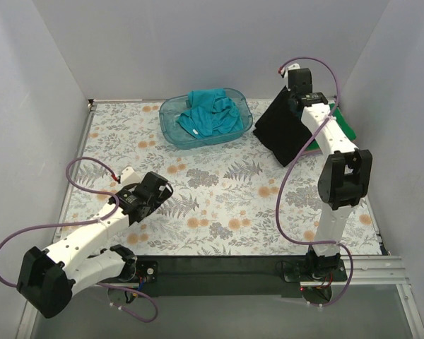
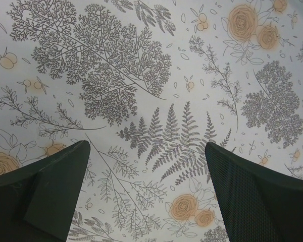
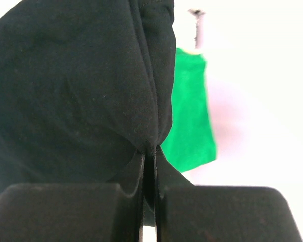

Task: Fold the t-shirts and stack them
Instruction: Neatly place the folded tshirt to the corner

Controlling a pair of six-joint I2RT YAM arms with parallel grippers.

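Observation:
My right gripper [image 1: 297, 95] is shut on the black t-shirt [image 1: 284, 131] and holds one edge of it up at the back right, so the cloth hangs down to the table. In the right wrist view the black t-shirt [image 3: 76, 91] is pinched between my closed fingers [image 3: 126, 201]. The green t-shirt [image 1: 343, 123] lies behind and under it; it also shows in the right wrist view [image 3: 192, 111]. The teal t-shirt [image 1: 208, 113] is bunched in the blue tub [image 1: 171, 131]. My left gripper [image 1: 159, 189] is open and empty just above the floral table [image 2: 156, 101].
The translucent blue tub stands at the back centre. White walls enclose the table on the left, back and right. A purple cable loops beside each arm. The floral cloth [image 1: 219, 205] covers the table.

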